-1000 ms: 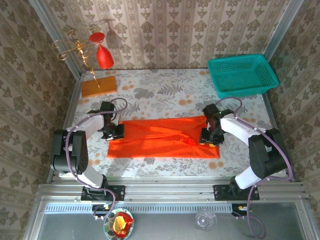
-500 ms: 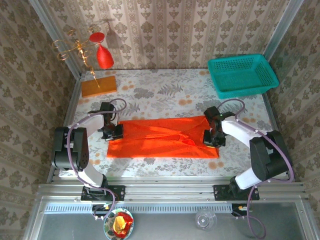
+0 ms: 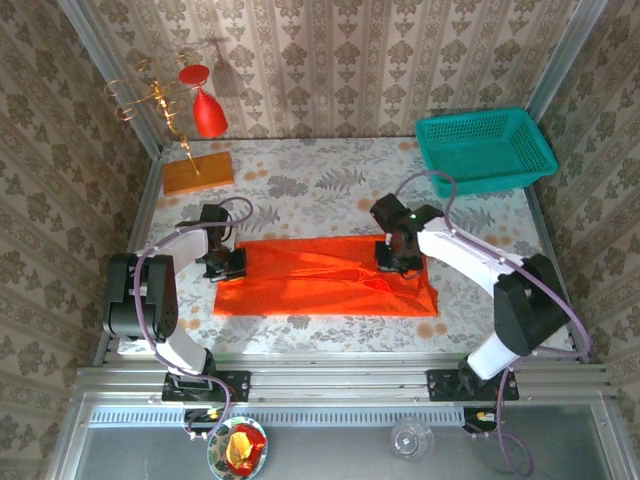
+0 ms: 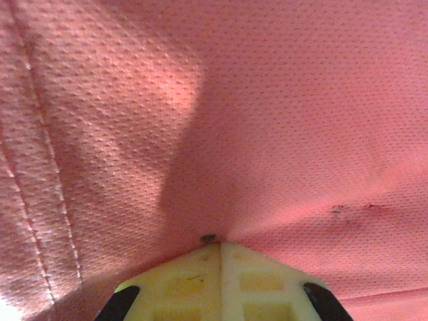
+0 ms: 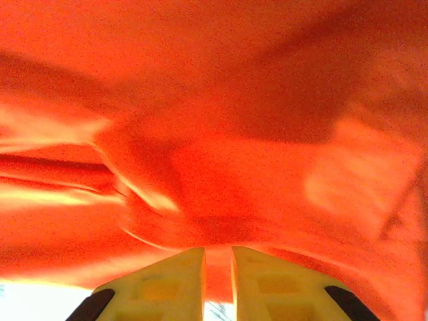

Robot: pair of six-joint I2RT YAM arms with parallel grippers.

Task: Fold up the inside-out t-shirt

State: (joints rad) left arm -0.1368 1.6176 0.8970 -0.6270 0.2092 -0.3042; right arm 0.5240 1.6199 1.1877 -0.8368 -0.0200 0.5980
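Right gripper (image 3: 397, 258) has swung inward within the last second. It stood at the right end of the inside-out t-shirt (image 3: 310, 285); now it sits well in from that end, toward the left gripper (image 3: 228, 264), above the shirt's far edge. In its wrist view the two yellow fingers (image 5: 167, 284) are almost together with only a thin slit between them. Orange cloth runs into that slit and billows above it (the picture is smeared by motion), but I read the right gripper as empty above the shirt.

The shirt's far right corner appears to have stayed at the right end. This gripper hides part of the shirt, which still reaches the right end. The near right corner lies flat on the floral table (image 3: 330, 185), to the gripper's right and closer to the arm bases.

The left gripper has not shifted. It is at the shirt's left end with its fingers pressed together, and the cloth tents up from their tips, so it is pinching that edge.

My judgement is that the crosswise fold has yet to begin, with the right end still in place and the right gripper moving empty above the shirt. The shirt remains one long band. If a single corner were drawn in, the fold could come out skewed unless the near corner follows.
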